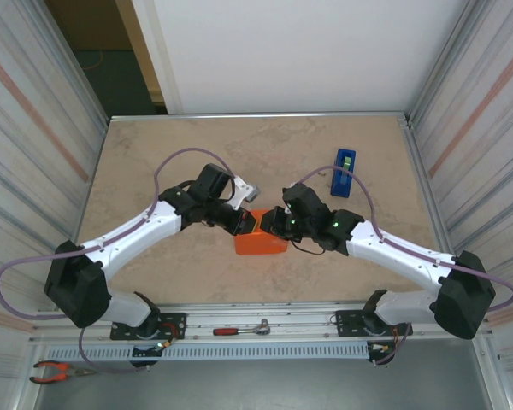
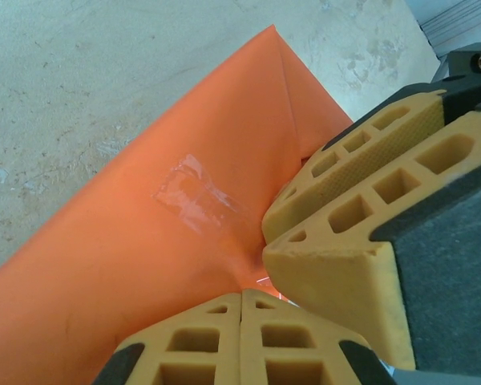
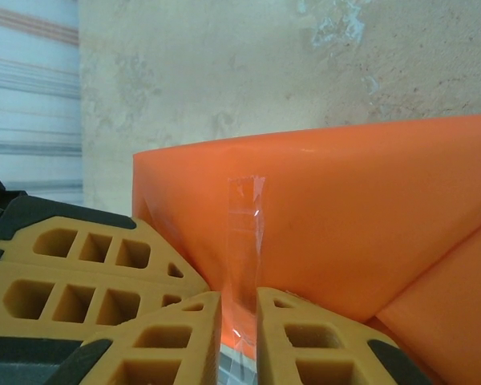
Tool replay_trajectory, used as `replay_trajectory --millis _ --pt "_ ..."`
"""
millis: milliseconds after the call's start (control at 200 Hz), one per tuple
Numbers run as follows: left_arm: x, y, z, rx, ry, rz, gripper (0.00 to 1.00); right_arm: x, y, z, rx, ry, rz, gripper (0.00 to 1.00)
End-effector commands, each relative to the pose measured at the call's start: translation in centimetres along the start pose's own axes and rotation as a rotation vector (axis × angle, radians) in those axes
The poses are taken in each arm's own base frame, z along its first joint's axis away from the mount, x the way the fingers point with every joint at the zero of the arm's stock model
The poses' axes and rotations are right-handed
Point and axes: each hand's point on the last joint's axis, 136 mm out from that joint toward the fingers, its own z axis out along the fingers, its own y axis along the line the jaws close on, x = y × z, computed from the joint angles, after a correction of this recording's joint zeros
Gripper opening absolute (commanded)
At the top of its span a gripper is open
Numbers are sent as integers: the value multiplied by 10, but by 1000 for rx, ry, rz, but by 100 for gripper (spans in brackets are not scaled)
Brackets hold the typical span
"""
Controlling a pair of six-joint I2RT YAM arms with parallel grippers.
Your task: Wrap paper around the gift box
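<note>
The paper (image 1: 261, 244) is plain bright orange, with a strip of clear glossy tape (image 3: 244, 233) on it. The bench (image 1: 239, 145) is beige with pale marbled mottling. The tape dispenser (image 1: 343, 172) is blue. The left arm (image 1: 128, 235) and right arm (image 1: 402, 252) are white with black joints. The left claw (image 2: 240, 298) and right claw (image 3: 239, 301) are mustard yellow backed with black. The screwdriver (image 1: 229, 330) has a red handle, and the pliers (image 1: 56, 371) have orange-red ones.

You will find no text, label, brand or number here that can be read; the narrow blue tape dispenser (image 1: 343, 172) on the beige stone-patterned tabletop (image 1: 154, 154) carries a small green patch, too small for you to make out as lettering.
</note>
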Motion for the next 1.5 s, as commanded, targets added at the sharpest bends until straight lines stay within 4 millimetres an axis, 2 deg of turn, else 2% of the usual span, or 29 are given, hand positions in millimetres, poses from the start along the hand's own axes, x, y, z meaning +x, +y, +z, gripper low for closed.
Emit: replay_trajectory --millis 0,361,997,1363,1443,1493 --pt "34 19 10 -70 106 -35 0 20 -48 0 184 85 -11 21" --pt "35 20 11 -70 109 -35 0 20 -45 -2 184 95 -43 26" --pt "36 22 12 -76 115 -37 0 20 -20 -4 81 116 -109 33" --pt "36 19 9 -70 105 -33 0 4 -17 -40 46 39 -102 36" --pt "35 18 9 -66 104 -30 0 -1 -13 -44 32 23 -101 32" --pt "35 17 9 -66 104 -30 0 -3 -10 -44 20 22 -101 25"
